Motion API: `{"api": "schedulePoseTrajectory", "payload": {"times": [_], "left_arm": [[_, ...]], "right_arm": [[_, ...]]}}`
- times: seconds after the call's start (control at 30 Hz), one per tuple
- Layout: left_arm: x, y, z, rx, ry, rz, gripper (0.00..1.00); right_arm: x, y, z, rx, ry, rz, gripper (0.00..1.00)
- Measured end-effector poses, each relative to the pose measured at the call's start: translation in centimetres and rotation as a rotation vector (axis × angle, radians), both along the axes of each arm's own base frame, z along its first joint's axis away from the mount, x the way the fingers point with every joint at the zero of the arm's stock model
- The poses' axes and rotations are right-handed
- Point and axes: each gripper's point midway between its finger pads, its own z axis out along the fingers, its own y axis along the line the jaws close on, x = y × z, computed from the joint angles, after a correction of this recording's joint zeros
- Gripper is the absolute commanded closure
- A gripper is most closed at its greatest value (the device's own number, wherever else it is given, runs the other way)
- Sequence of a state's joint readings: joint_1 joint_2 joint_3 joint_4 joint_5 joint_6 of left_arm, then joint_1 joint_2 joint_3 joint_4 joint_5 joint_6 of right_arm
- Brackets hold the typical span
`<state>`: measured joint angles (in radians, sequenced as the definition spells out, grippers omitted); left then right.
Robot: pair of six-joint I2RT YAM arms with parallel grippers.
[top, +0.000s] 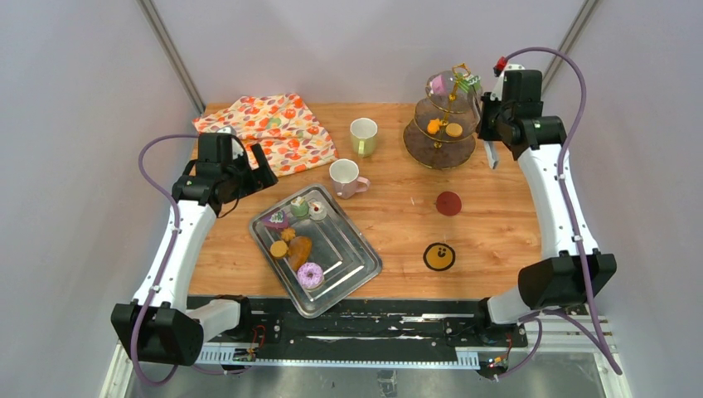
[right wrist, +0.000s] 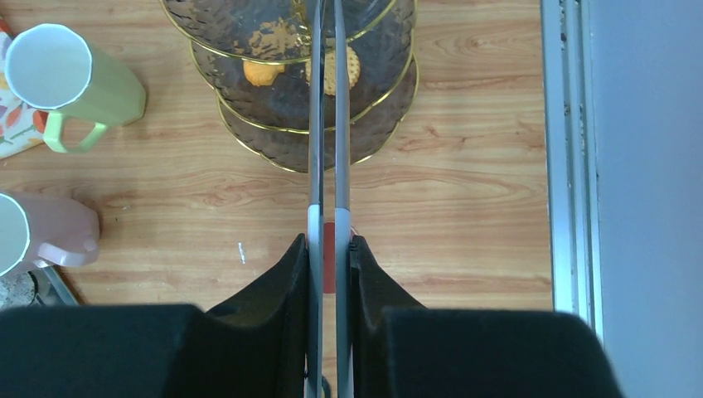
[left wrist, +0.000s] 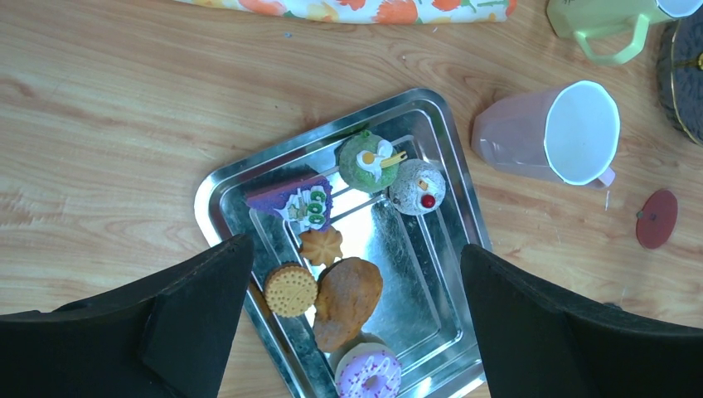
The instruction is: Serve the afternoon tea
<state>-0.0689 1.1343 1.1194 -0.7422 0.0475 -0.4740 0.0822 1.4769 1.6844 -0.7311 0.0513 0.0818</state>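
Note:
A metal tray (top: 352, 274) (left wrist: 224, 199) holds a pink-iced donut (top: 310, 274) (left wrist: 369, 373), orange cookies (top: 279, 248) (left wrist: 290, 289), a brown cake (left wrist: 348, 300), a purple cake (top: 276, 219) (left wrist: 292, 199), a green cake (top: 299, 206) (left wrist: 369, 160) and a white cherry cake (left wrist: 418, 186). The pink mug (top: 344, 177) (left wrist: 547, 133) and the pale-green mug (top: 363, 136) (right wrist: 70, 79) stand behind the tray. My left gripper (top: 253, 170) (left wrist: 352, 246) is open and empty above the tray. My right gripper (top: 495, 133) (right wrist: 329, 240) is shut on the metal tongs (right wrist: 327, 124), which reach over the tiered stand (top: 443, 149) (right wrist: 249, 124).
Two orange cookies (top: 433, 126) (right wrist: 262, 73) lie on the stand's middle tier and small items on its top tier (top: 438, 84). An orange floral cloth (top: 269, 128) lies at the back left. A red coaster (top: 448, 203) and a black-and-yellow coaster (top: 439, 256) lie on the right.

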Motion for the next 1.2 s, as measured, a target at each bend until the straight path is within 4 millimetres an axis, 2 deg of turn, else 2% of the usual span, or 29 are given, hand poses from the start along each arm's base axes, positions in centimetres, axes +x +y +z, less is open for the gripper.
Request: {"api": "schedulePoseTrajectory", "payload": {"times": [0.07, 0.13, 0.2, 0.33, 0.4, 0.57, 0.7, 0.87, 0.93, 1.03, 1.1, 1.2], "left_arm": [[0.0, 0.0, 0.0, 0.000, 0.000, 0.000, 0.00], [0.0, 0.0, 0.0, 0.000, 0.000, 0.000, 0.00], [0.0, 0.0, 0.0, 0.000, 0.000, 0.000, 0.00], [0.0, 0.1, 0.0, 0.004, -0.001, 0.004, 0.00], [0.0, 0.1, 0.0, 0.004, 0.000, 0.005, 0.00], [0.0, 0.2, 0.1, 0.009, -0.001, 0.009, 0.00], [0.0, 0.3, 0.2, 0.011, -0.002, 0.011, 0.00], [-0.1, 0.3, 0.4, 0.012, -0.007, 0.013, 0.00], [-0.1, 0.4, 0.4, 0.013, -0.007, 0.014, 0.00], [-0.1, 0.5, 0.4, 0.019, -0.007, 0.016, 0.00], [-0.1, 0.5, 0.6, 0.021, -0.011, 0.017, 0.00], [0.0, 0.6, 0.9, 0.023, -0.018, 0.020, 0.00]], "right_arm": [[0.4, 0.3, -0.1, 0.007, 0.005, 0.013, 0.95], [0.8, 0.5, -0.3, 0.013, 0.009, 0.023, 0.81], [1.0, 0.6, -0.6, 0.015, 0.018, 0.026, 0.71], [1.0, 0.6, -0.7, 0.013, 0.021, 0.028, 0.61], [1.0, 0.6, -0.6, 0.014, 0.018, 0.029, 0.60], [0.7, 0.6, 0.0, 0.014, 0.003, 0.029, 0.63], [-0.6, 0.2, 1.7, 0.009, -0.043, 0.016, 0.71], [-4.6, -0.2, 4.9, 0.021, -0.144, 0.007, 0.90], [-6.3, 0.1, 5.5, 0.042, -0.172, 0.024, 0.93], [-8.9, 1.2, 5.2, 0.085, -0.181, 0.080, 0.93], [-10.6, 2.8, 4.3, 0.111, -0.161, 0.142, 0.92], [-13.3, 7.4, 2.2, 0.139, -0.100, 0.309, 0.91]]}}
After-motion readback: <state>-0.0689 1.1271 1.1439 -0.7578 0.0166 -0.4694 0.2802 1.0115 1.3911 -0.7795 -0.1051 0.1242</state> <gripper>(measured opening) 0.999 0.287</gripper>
